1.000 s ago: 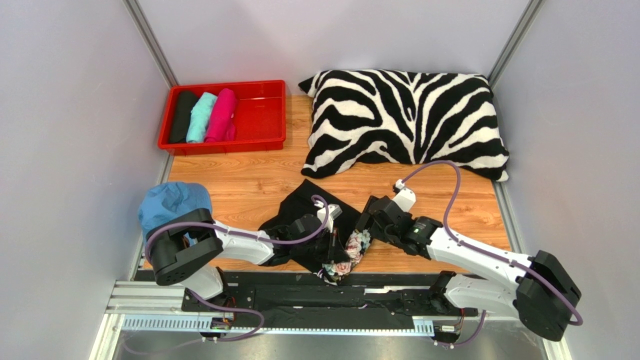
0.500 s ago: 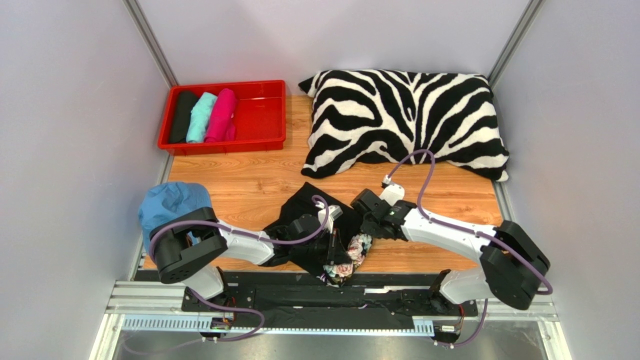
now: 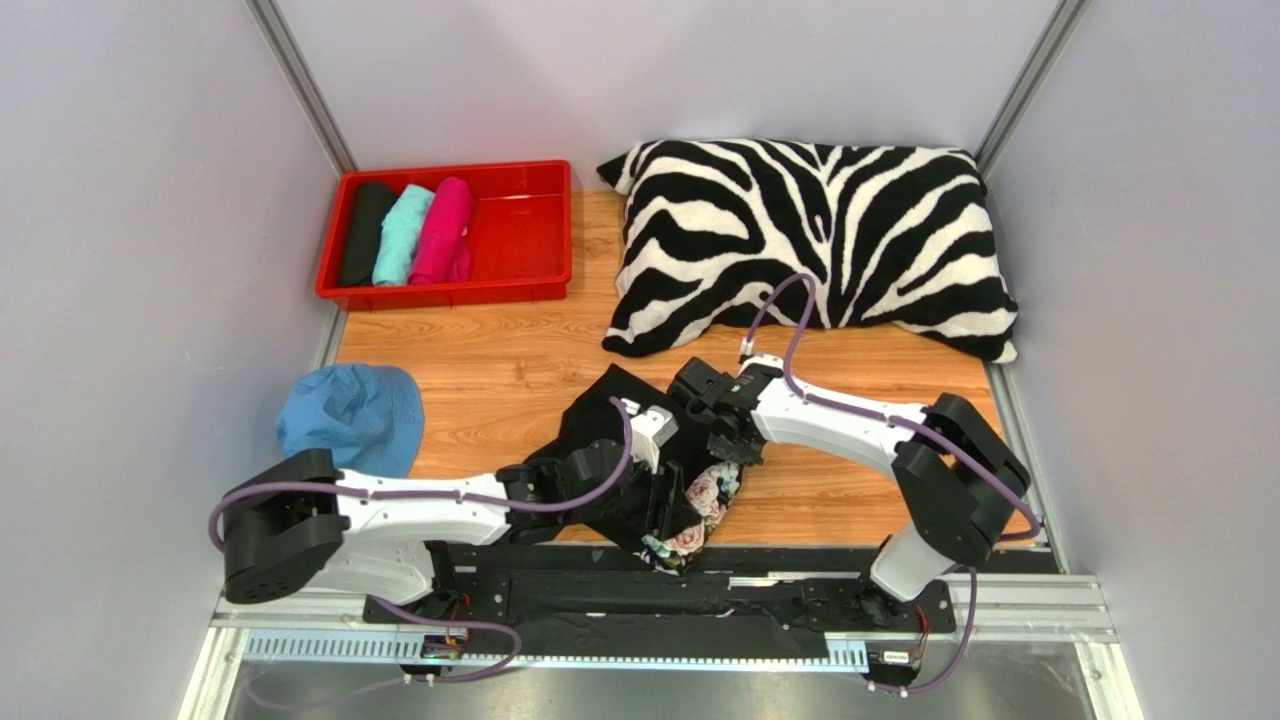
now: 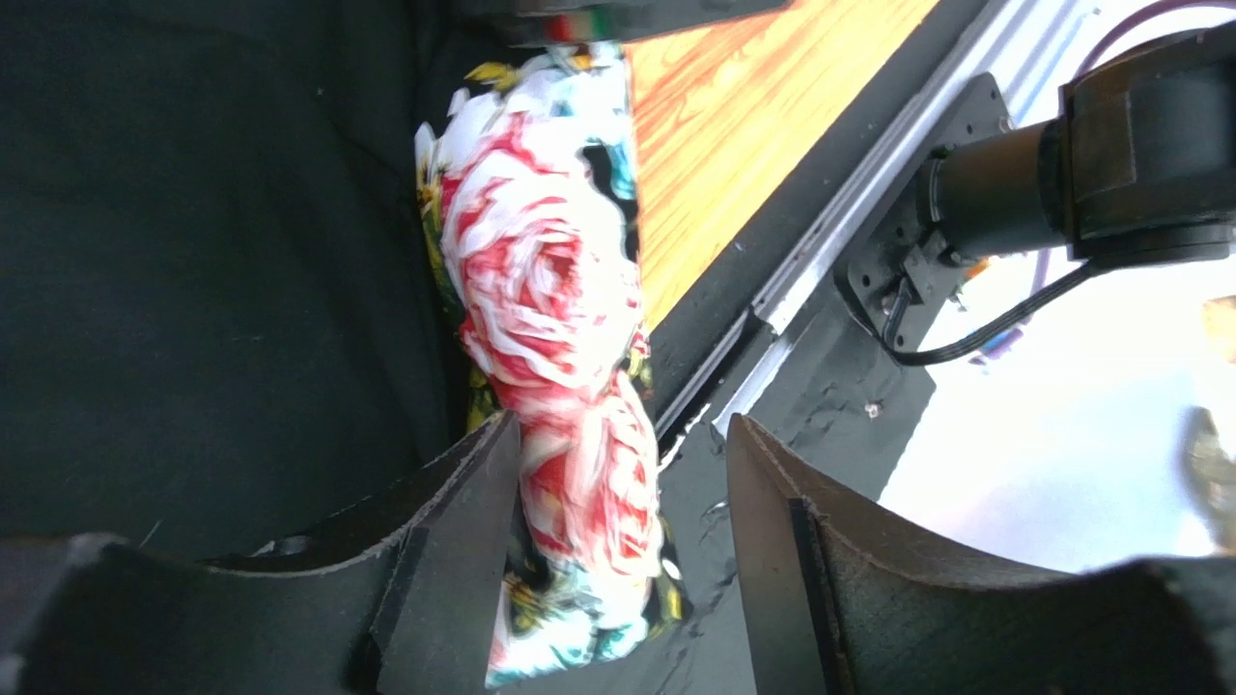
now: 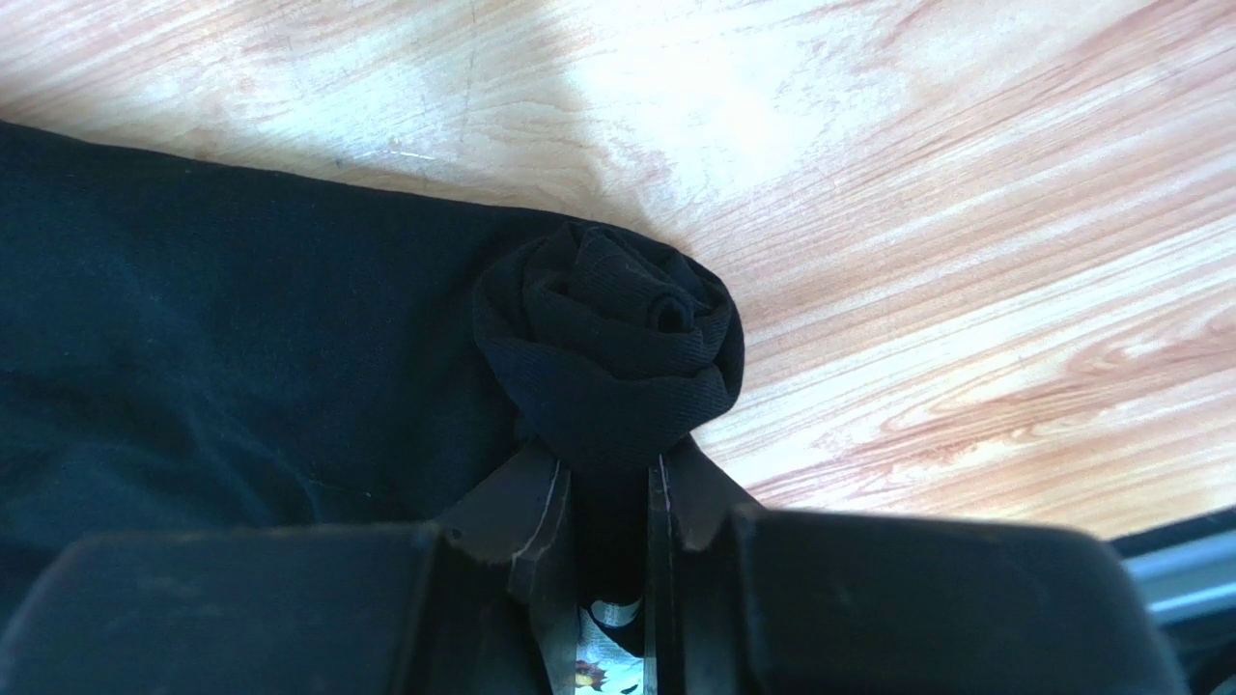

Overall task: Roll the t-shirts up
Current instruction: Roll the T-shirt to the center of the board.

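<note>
Black metal rail [image 3: 526,578] runs along the near edge and carries both arm bases. Just past it, on the wooden table [image 3: 496,368], lies the black t-shirt [image 3: 601,428], crumpled and partly rolled, its near end reaching the rail. A flowered band [image 3: 703,503] of red, white and teal print shows along the roll's right side. The left gripper [image 4: 617,558] hangs over that band with its jaws spread; the printed roll lies below them, clear of both. A little farther in, the right gripper [image 5: 610,514] is pressed together on the shirt's other end, pinching a tight black spiral of fabric [image 5: 610,340] that rests on the wood. To the left, near the left arm, a blue hat [image 3: 350,416] sits by the table's edge. At the far left corner a red tray [image 3: 451,293] holds three rolled shirts side by side: a black tee [image 3: 365,233], a teal tee [image 3: 403,233] and a pink tee [image 3: 446,228]. Beside the tray, against the back wall, rests a zebra-striped pillow [image 3: 812,240].
</note>
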Available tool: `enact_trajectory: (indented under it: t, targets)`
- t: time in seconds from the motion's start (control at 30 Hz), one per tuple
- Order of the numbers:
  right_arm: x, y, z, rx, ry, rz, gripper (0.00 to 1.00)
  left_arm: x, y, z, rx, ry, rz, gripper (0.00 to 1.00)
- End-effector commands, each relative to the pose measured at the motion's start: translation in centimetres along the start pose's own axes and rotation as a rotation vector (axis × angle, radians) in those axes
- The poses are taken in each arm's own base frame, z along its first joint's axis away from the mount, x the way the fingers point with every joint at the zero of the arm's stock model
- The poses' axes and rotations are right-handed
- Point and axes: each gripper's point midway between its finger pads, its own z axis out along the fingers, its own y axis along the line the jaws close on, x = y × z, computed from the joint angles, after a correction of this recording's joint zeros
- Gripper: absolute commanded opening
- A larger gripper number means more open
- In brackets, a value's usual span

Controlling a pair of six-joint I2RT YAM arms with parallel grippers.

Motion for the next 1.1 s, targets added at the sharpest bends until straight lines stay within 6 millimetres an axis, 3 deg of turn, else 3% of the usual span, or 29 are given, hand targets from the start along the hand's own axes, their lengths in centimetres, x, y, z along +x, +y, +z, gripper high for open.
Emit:
enact_trajectory:
  t: [0.0,0.1,0.13,0.17,0.3,0.43,0.53,0.8,0.93,1.03,1.07]
  targets:
    - [-0.5,-1.3,0.1,0.116,-0.006,-0.054,0.00,-2.7,0.3,-1.7,-0.218,-0.135,0.205,0.65]
    - [-0.3,-0.9,0.3,0.134,0.019,-0.074,0.00,-3.3,0.2,-1.9,-0.314,-0.170,0.304,0.67]
    - [-0.2,-0.7,0.3,0.134,0.024,-0.076,0.00,-2.2,0.4,-2.1,-0.348,-0.131,0.358,0.70]
    - [-0.3,-0.5,0.3,0.134,0.028,-0.078,0.00,-2.6,0.4,-1.7,-0.394,-0.146,0.383,0.74]
    - [-0.2,-0.2,0.5,0.142,0.040,-0.086,0.00,-1.6,-0.2,-0.8,-0.507,-0.122,0.513,0.75]
    - [0.1,0.3,0.8,0.143,0.062,-0.093,0.00,-0.1,0.5,-0.1,-0.674,-0.048,0.638,0.76]
    - [0.3,0.5,1.1,0.146,0.072,-0.098,0.00,0.6,-0.6,1.2,-0.708,-0.035,0.703,0.77]
    - [0.4,0.4,1.3,0.147,0.079,-0.094,0.00,2.1,1.7,1.6,-0.851,0.024,0.742,0.76]
    - [0.4,0.4,1.2,0.131,0.075,-0.079,0.00,2.5,2.4,1.5,-0.863,0.032,0.725,0.68]
    - [0.2,0.6,0.7,0.099,0.062,-0.061,0.03,2.3,2.9,1.2,-0.864,0.031,0.696,0.53]
    - [0.1,0.5,0.6,0.099,0.060,-0.060,0.07,2.2,3.0,1.2,-0.864,0.030,0.689,0.41]
